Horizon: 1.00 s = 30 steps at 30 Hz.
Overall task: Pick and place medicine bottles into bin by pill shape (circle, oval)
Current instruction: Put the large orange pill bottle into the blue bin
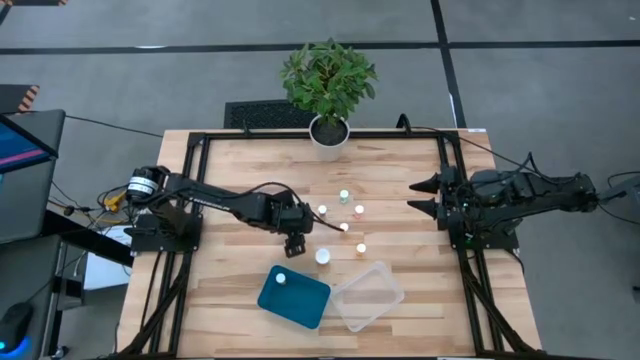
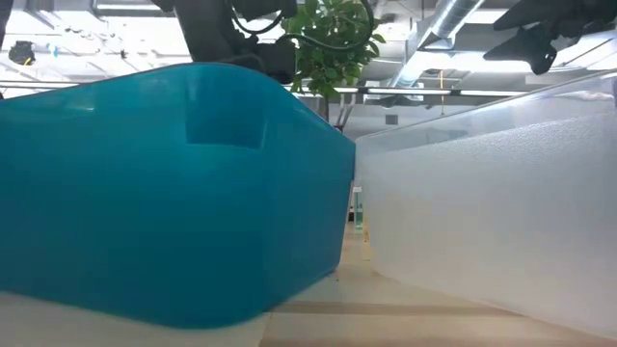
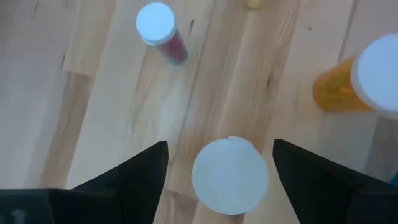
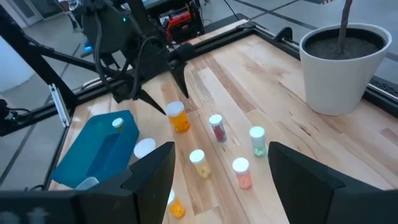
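Medicine bottles [image 1: 345,227]: upright in a loose cluster at mid-frame of the high view, on the table [image 1: 230,180]. One more already inside the teal bin [image 1: 300,300] at lower centre. Clear bin [image 1: 375,295] just right of it, with nothing seen inside.

Left gripper [image 3: 221,146] poised above the cluster's lower-left edge, fingers [image 3: 124,180] spread wide, holding nothing. In the left wrist view, a wide white-capped bottle [image 3: 230,176] centred between the fingers, clear of both. Red-bodied bottle [image 3: 158,28] and wide orange bottle [image 3: 360,81] farther off, at upper left and right edge of that frame. Right gripper [image 1: 425,197] parked at the right side of the table, open and empty.

Handling, as a judgement:
- Light, stiff plastic; no crush risk at moderate squeeze.
- Smooth round walls, so likely slippery and prone to twisting out of an off-centre pinch.
- Tall over a small base for the narrow ones; easy to topple with a glancing finger, then free to roll.
- Best hold across the body just under the cap, fingers square to the widest line, lowered straight down.
- Neighbours near enough to be knocked.

Pill shape not readable from here.
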Tool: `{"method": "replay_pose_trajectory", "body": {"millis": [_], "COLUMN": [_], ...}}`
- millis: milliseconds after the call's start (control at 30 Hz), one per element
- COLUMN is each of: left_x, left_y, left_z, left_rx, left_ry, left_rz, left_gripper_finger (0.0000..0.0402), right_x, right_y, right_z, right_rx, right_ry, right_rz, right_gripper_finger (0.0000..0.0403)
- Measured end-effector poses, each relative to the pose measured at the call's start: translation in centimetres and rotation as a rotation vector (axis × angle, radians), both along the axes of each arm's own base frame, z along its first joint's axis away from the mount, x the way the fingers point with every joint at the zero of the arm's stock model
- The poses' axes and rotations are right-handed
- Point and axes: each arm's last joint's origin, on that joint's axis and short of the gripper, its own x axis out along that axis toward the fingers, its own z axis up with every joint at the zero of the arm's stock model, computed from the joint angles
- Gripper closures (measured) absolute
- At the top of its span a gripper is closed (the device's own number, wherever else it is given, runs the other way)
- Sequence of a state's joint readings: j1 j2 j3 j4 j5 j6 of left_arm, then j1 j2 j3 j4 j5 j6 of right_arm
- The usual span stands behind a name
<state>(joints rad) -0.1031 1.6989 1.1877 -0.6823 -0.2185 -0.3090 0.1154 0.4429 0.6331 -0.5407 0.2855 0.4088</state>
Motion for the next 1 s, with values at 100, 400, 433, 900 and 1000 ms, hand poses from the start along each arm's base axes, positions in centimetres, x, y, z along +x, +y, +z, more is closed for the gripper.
{"method": "replay_pose_trajectory", "body": {"millis": [100,400,433,900,1000], "left_x": [-0.1,-0.1,-0.1,-0.5,-0.5], "left_y": [0.0,-0.3,-0.3,-0.4,-0.4], "left_z": [-0.2,-0.2,-0.3,-1.6,-1.6], "left_rx": [0.006,0.002,0.001,0.001,0.002], "left_ry": [0.018,0.021,0.02,0.01,0.017], "left_rz": [-0.013,-0.01,-0.012,-0.011,-0.02], "left_gripper_finger": [0.0117,0.0117,0.0117,0.0126,0.0147], "right_x": [-0.1,-0.1,-0.1,-0.1,-0.1], "right_y": [0.0,0.0,0.0,0.0,0.0], "right_z": [-0.2,-0.3,-0.3,-0.3,-0.3], "right_rx": [-0.004,-0.006,-0.006,-0.006,-0.004], "right_ry": [0.022,0.038,0.038,0.037,0.037], "right_rz": [0.001,0.001,0.001,0.001,0.0], "right_gripper_finger": [0.0132,0.0132,0.0132,0.0132,0.0132]}}
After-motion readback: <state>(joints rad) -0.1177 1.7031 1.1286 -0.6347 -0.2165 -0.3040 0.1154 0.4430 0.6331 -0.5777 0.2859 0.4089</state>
